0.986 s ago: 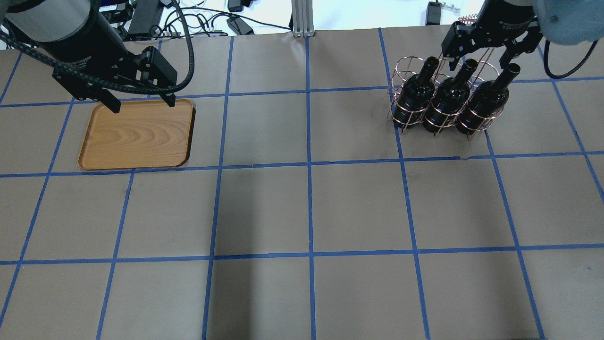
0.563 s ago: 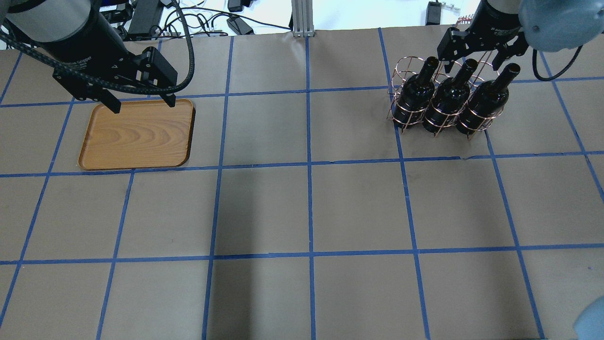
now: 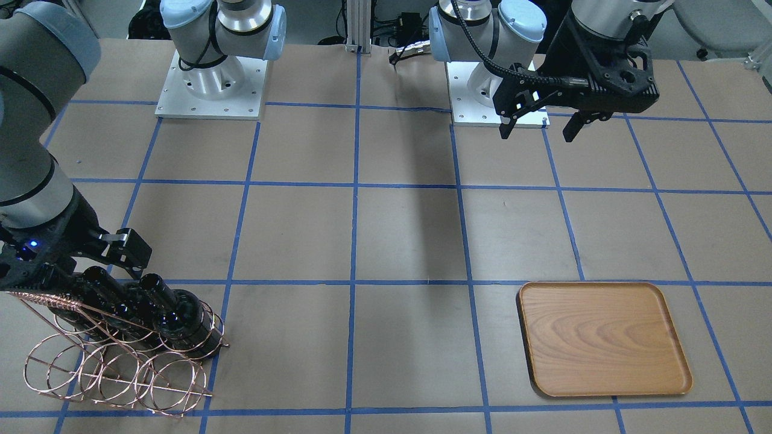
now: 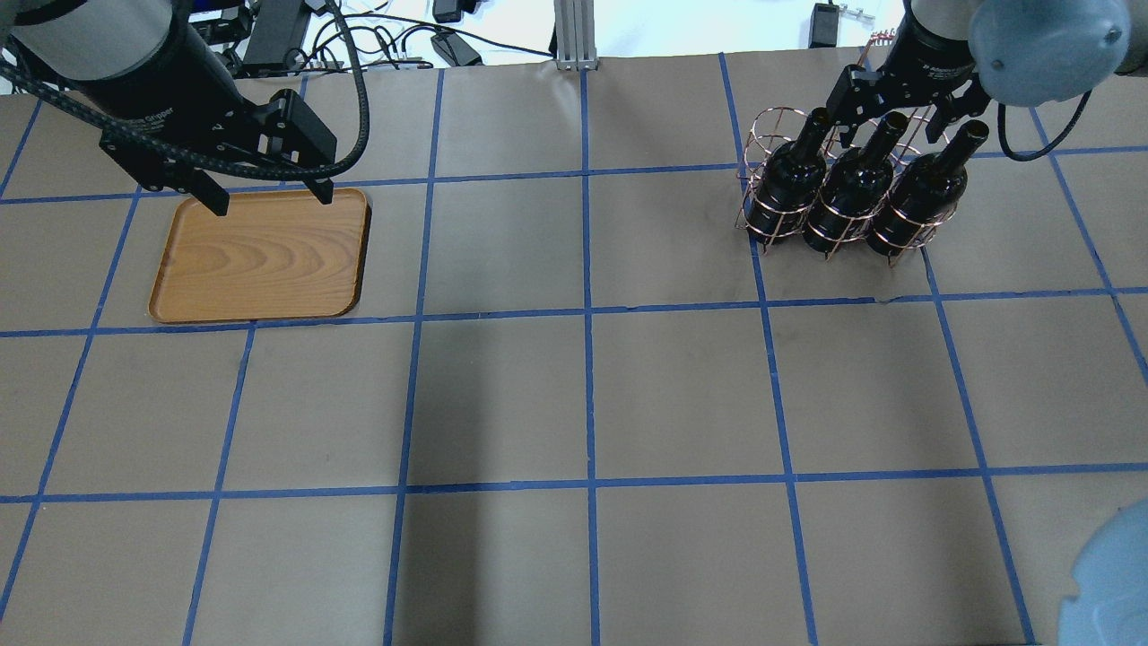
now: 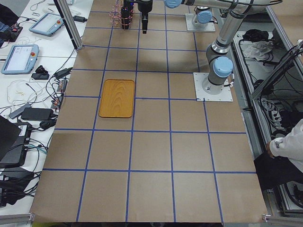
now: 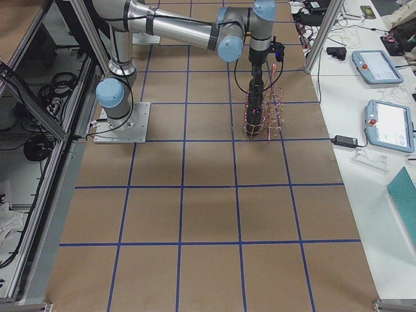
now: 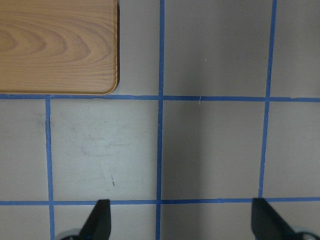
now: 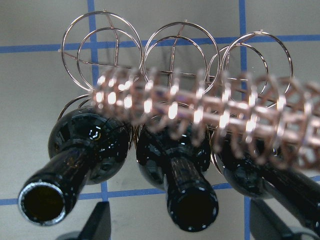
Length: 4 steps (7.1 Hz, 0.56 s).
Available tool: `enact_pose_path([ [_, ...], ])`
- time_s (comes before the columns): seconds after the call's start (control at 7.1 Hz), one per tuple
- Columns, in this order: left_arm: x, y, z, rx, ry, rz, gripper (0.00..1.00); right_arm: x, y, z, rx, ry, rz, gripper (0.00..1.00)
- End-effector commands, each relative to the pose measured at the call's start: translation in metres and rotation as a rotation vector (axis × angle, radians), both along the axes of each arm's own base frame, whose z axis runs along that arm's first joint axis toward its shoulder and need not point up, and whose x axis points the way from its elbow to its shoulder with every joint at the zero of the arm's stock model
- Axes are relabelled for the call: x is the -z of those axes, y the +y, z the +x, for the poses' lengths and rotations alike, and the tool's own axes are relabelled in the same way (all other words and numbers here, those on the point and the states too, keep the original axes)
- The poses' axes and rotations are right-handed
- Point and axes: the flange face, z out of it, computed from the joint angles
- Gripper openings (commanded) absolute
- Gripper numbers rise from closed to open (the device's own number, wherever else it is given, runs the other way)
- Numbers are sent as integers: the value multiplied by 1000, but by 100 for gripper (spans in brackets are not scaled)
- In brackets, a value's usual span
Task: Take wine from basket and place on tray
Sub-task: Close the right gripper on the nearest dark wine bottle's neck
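The right jaws stood spread wide, 1 on each side of the middle wine bottle's [image 8: 192, 210] neck, clear of it. 3 bottles lay tilted in the copper basket [image 8: 200, 107]. The left jaws hung spread beside the wooden tray [image 4: 260, 256], well apart from the basket. Brown paper gridded with blue tape covered the bench [image 4: 583, 404]. The blurred basket handle hid part of the basket's rings.

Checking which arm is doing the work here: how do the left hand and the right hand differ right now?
The left hand hangs high over the table near the tray, while the right hand is low at the basket. Nothing sits between the left hand's fingers; the right hand's straddle the neck of the middle wine bottle. Both are open and grip nothing.
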Motion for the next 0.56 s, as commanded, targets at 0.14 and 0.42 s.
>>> enact_pose_path([
  [0.14,0,0,0,0,0,0,100,-1,-6,-2,-9,-32,-42,97],
  [0.42,-1,1,0,0,0,-1,100,8,-8,-16,14,-38,-26,96],
])
